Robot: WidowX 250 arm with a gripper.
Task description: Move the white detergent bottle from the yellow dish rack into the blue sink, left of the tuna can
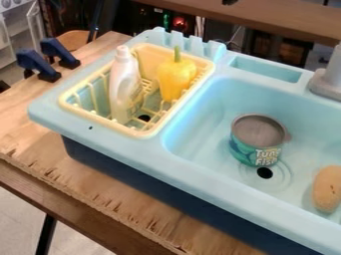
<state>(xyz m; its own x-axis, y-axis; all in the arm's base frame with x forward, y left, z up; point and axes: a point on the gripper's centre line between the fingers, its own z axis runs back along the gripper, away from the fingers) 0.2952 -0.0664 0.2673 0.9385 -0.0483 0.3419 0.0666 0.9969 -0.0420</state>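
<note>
1. I cannot tell how wide the tool stands or whether it holds anything, nor from which side it is nearer to any object.
2. The green-and-blue cylindrical can with a grey top [248, 149] stands upright in the right-hand basin of the light-blue plastic sink [200, 177], just behind the round black drain hole [265, 173].
3. The tan, oblong potato-like piece [326, 189] lies right of the can, nearer the front, its long axis running roughly front to back; basin floor separates them.
4. Across the raised divider, the yellow plastic rack [187, 96] holds the white plastic bottle [124, 89], upright with a slight lean, and, to its right, the yellow bell pepper with a green stem [176, 79], stem up.
5. The rack's walls surround both closely; the can has wider room around it, with the grey faucet [329, 77] behind and to the right.
</note>
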